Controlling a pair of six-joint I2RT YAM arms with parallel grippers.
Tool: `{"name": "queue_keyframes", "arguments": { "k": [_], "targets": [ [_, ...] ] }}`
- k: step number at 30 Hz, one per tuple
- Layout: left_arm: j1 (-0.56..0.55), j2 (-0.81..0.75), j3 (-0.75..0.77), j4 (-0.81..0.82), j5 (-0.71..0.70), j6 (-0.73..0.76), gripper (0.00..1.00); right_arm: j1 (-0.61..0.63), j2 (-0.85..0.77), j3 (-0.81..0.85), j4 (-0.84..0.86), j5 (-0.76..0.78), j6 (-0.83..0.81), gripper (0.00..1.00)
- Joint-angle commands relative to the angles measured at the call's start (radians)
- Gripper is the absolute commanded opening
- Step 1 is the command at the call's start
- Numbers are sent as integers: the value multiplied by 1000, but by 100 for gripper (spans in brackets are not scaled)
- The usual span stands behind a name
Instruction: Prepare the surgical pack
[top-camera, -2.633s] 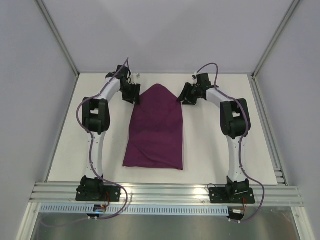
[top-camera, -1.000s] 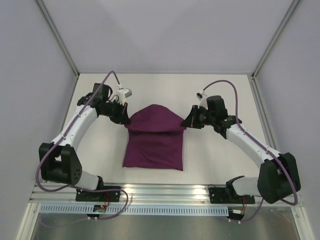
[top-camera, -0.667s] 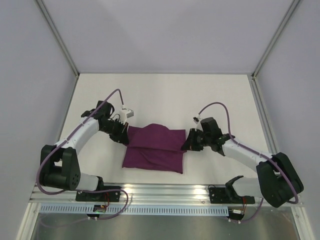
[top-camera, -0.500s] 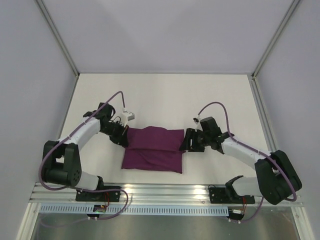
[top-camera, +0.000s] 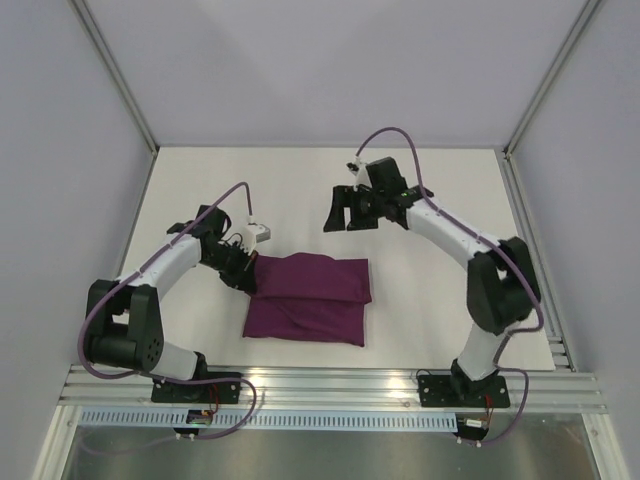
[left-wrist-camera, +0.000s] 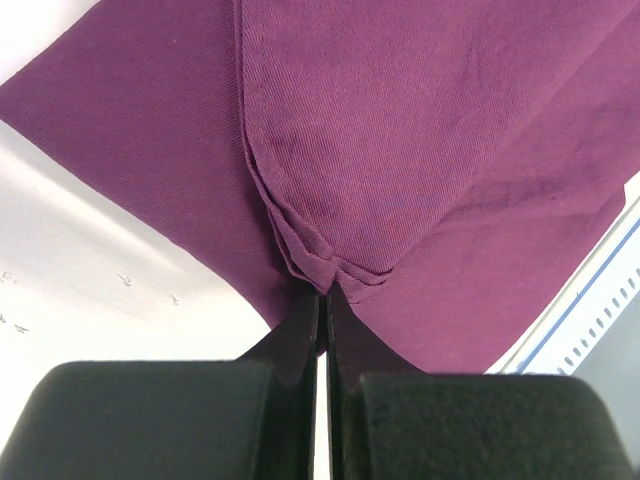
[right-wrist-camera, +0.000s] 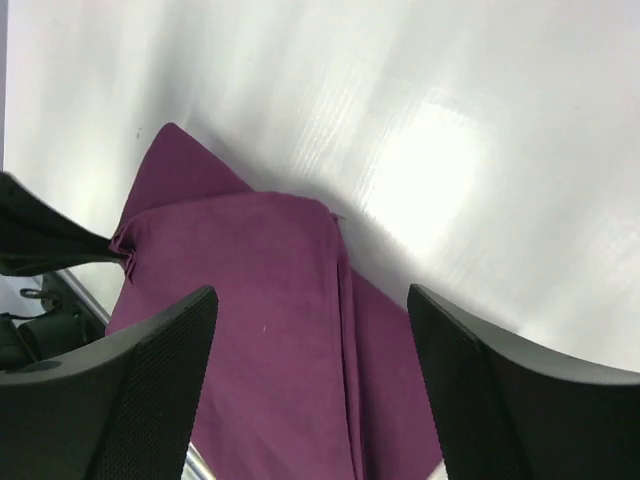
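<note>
Folding the purple cloth (top-camera: 310, 297), partly folded over at near centre. Pinching the folded-over flap's near-left corner in the left gripper (left-wrist-camera: 322, 300); holding the right gripper (top-camera: 345, 212) spread, empty, beyond the cloth's far edge. Next, likely: release without disturbing the fold.

1. cloth (top-camera: 310, 300): solid dark purple, with a fine diagonal twill weave in the left wrist view.
2. desk (top-camera: 420, 300): plain white.
3. left fingers (left-wrist-camera: 150, 420) and right fingers (right-wrist-camera: 120, 400): black; the right ones have a dotted texture.
4. arms (top-camera: 165, 262): white links with black joints.
5. cables (top-camera: 392, 131): purple.
</note>
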Motion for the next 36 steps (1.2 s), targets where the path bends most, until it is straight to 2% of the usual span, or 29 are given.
{"name": "queue_keyframes", "arguments": {
  "k": [1,4,7,9,13,15,16,17,19,27,33,36],
  "targets": [
    [7,9,9,28,-4,55,0,2,232,138,-78,-149,11,79],
    [7,9,9,26,8,52,0,10,366,221,-57,-292,66,77],
    [7,12,6,31,7,50,0,29,421,248,-49,-325,78,75],
    [7,12,0,38,2,47,0,33,428,233,-26,-342,88,75],
    [7,14,-8,55,-10,46,0,33,440,141,81,-482,168,73],
    [7,20,-4,55,-15,42,0,37,438,112,173,-535,202,65],
    [7,18,-5,55,-15,39,0,36,435,104,181,-541,209,59],
    [7,20,-4,57,-13,33,0,36,434,98,187,-529,212,46],
    [7,20,3,60,-15,30,0,36,422,100,192,-523,213,34],
    [7,27,9,58,-15,23,0,34,360,112,230,-474,232,29],
    [7,27,10,60,-21,20,0,34,303,43,310,-409,256,27],
    [7,32,12,58,-21,23,0,37,264,14,342,-394,256,19]
  ]
}}
